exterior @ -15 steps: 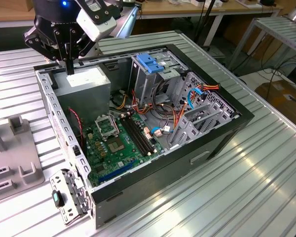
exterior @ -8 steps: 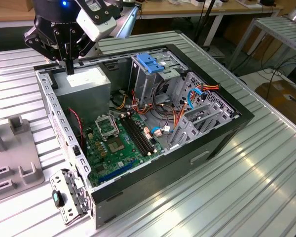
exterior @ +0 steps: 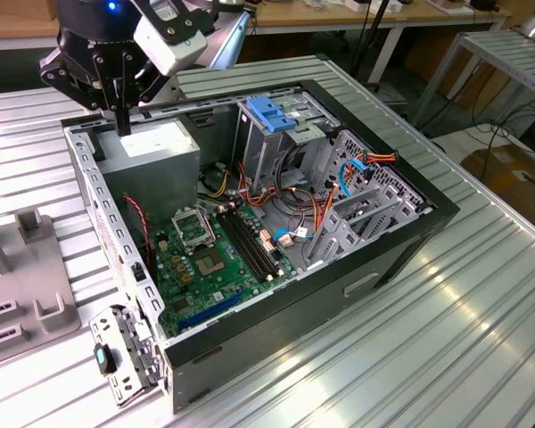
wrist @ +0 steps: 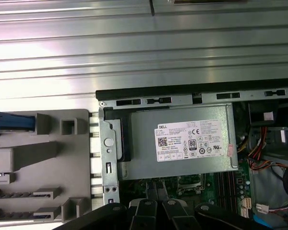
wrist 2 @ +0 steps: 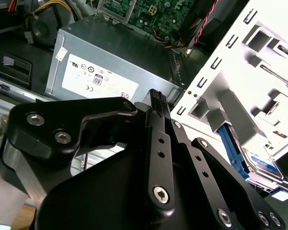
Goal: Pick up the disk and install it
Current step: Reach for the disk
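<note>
Over at 8 o'clock from the hand (exterior: 123, 123) in the exterior view: grey holder (exterior: 31, 303) on the desk (exterior: 446, 339), carrying the disk (wrist: 9, 122), blue-framed, long edge running along the desk's ribs. Well apart from it, hangs clenched on nothing above the power-supply box (exterior: 156, 150). Further off at 3 o'clock, the drive cage (exterior: 276, 147).

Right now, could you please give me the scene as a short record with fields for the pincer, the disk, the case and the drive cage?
pincer: shut, holding nothing, low over the power-supply box
disk: in the grey holder outside the case, not picked up
case: open, lying on the ribbed metal table
drive cage: inside the case, light-blue bracket on top
</note>
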Action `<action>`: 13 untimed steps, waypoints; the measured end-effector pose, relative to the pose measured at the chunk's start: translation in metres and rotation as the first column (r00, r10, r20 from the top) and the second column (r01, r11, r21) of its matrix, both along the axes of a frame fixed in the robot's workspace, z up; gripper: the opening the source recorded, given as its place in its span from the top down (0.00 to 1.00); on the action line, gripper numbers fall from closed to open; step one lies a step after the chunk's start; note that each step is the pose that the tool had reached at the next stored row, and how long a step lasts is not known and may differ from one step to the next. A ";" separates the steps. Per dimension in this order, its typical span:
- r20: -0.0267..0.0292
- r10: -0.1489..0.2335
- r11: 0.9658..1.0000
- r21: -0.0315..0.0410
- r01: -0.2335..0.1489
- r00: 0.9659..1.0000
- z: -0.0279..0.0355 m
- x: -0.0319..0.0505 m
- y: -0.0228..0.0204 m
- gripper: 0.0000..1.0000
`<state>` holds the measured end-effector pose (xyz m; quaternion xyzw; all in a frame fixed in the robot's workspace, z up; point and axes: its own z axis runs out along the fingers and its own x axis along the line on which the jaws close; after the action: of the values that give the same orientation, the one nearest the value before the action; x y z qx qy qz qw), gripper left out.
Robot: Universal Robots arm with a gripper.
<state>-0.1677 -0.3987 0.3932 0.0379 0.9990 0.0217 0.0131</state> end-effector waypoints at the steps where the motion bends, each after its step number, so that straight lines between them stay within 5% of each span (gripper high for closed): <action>1: 0.000 0.000 1.000 0.000 0.000 1.000 0.0000 -0.0006 0.0000 0.89; 13: 0.000 0.000 1.000 0.000 0.000 1.000 -0.0001 -0.0074 0.0000 0.89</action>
<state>-0.1751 -0.3986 0.3931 0.0379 0.9990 0.0216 0.0131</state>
